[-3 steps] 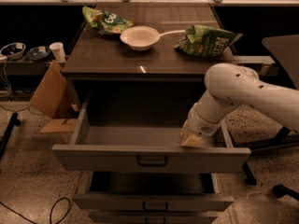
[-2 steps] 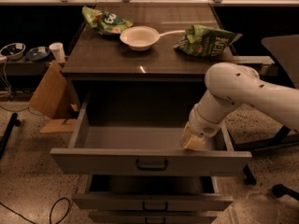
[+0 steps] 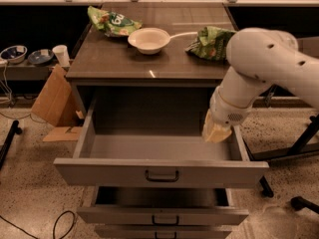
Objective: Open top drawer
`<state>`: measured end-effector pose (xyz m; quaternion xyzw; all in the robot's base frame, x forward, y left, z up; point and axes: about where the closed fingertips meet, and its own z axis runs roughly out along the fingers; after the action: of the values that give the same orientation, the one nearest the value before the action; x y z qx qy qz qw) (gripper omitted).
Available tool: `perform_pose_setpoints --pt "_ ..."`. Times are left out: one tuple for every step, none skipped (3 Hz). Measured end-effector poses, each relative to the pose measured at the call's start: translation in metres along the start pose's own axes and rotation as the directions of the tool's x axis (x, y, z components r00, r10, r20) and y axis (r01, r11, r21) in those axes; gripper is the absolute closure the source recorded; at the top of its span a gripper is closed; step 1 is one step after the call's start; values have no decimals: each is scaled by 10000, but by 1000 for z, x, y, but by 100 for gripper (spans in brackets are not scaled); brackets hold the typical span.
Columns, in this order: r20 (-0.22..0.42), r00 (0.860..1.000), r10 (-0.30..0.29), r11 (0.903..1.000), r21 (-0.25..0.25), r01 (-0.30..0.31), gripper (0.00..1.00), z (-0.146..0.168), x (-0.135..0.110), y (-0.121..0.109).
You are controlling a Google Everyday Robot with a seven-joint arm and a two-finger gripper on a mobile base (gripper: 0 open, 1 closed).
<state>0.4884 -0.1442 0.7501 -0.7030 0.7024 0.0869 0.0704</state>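
The top drawer [image 3: 109, 171] is pulled far out of the grey cabinet, and its inside shows empty. Its tall flat front faces me, with the dark curved handle [image 3: 162, 176] at the centre. My gripper [image 3: 216, 132], cream-coloured at the end of the white arm [image 3: 259, 63], hangs over the drawer's front right part, just inside the right side wall [image 3: 240, 143]. It is above and to the right of the handle and holds nothing that I can see.
On the cabinet top [image 3: 119, 59] are a white bowl [image 3: 148, 39] and two green snack bags [image 3: 112, 23] [image 3: 212, 43]. Two lower drawers [image 3: 162, 215] stand slightly out. Cardboard [image 3: 50, 101] leans at the left; black chair legs [image 3: 299, 148] are at the right.
The drawer front has come out slightly further toward me. My gripper has lifted up and back a little from the drawer's front right part.
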Motion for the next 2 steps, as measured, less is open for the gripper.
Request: perform_pose_setpoints --pt "86 9988 491 9935 1023 -498 100 -43 -9 -11" --pt "339 9947 973 9793 1749 -1017 100 -69 -21 -24"
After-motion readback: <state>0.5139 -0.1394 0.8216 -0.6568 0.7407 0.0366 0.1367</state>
